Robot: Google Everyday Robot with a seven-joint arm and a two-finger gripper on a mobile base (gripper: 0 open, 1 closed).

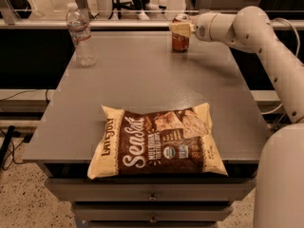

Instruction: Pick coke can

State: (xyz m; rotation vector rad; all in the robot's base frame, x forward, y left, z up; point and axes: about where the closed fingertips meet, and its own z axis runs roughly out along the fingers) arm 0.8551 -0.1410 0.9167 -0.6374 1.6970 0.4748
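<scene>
The coke can is a small red can standing upright at the far right of the grey table. My gripper reaches in from the right on a white arm and sits at the can's upper part, covering its top half. The can's lower half shows below the gripper and rests on the table.
A clear plastic water bottle stands at the far left of the table. A large brown and cream chip bag lies flat near the front edge. Drawers sit under the tabletop. A rail and chair legs are behind the table.
</scene>
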